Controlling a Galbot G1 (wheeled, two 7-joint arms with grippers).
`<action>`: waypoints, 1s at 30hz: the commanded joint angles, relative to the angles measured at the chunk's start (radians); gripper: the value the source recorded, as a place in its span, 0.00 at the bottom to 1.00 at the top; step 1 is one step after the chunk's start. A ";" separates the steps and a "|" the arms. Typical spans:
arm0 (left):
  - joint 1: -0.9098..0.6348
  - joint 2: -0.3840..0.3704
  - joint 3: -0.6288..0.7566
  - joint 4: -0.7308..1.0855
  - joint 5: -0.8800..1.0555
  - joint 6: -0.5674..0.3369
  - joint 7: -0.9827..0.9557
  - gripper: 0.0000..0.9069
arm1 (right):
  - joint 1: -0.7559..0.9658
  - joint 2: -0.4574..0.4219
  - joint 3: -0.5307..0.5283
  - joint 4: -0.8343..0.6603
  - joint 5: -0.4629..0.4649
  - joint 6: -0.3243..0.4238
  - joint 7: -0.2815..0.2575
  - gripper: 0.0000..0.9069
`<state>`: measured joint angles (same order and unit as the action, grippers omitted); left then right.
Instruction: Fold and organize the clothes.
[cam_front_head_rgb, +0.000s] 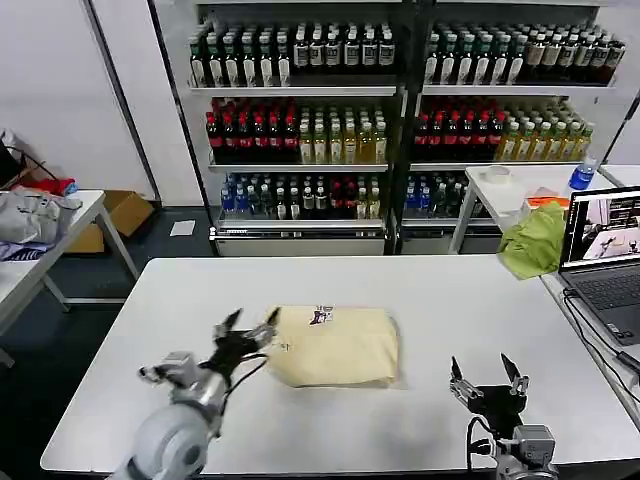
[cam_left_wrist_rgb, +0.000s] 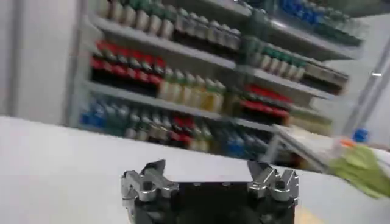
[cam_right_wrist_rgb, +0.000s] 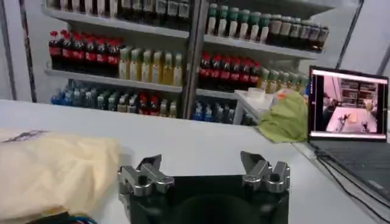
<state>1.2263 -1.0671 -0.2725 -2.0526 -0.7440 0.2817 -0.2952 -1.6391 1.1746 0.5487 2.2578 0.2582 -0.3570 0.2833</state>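
Folded cream T-shirt (cam_front_head_rgb: 335, 346), soft and probably light, best pinched at an edge; left gripper (cam_front_head_rgb: 250, 330) and right gripper (cam_front_head_rgb: 487, 377) both spread wide, empty.

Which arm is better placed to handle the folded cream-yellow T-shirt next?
Probably the left. The open left gripper is in the air near the left edge of the folded cream-yellow T-shirt; the open right gripper waits apart above the white table.

No text can be read anywhere: the dark print on the neck label (cam_front_head_rgb: 321, 316) of the folded T-shirt (cam_front_head_rgb: 335, 347) is too small to make out, and the labels on the shelved bottles (cam_front_head_rgb: 300, 137) and the laptop screen (cam_front_head_rgb: 603, 228) are illegible too.
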 joint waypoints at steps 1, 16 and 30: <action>0.318 0.032 -0.281 -0.145 0.313 -0.155 0.034 1.00 | 0.034 -0.004 -0.022 -0.013 -0.009 0.055 0.005 1.00; 0.316 0.009 -0.241 -0.163 0.297 -0.087 0.057 1.00 | 0.243 -0.009 -0.104 -0.130 0.178 -0.086 0.008 1.00; 0.361 -0.002 -0.261 -0.194 0.293 -0.086 0.063 1.00 | 0.643 0.104 -0.278 -0.493 0.696 -0.224 0.080 1.00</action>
<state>1.5481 -1.0688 -0.5135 -2.2276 -0.4681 0.1988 -0.2346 -1.2658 1.2151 0.3832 2.0075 0.6319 -0.4992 0.3313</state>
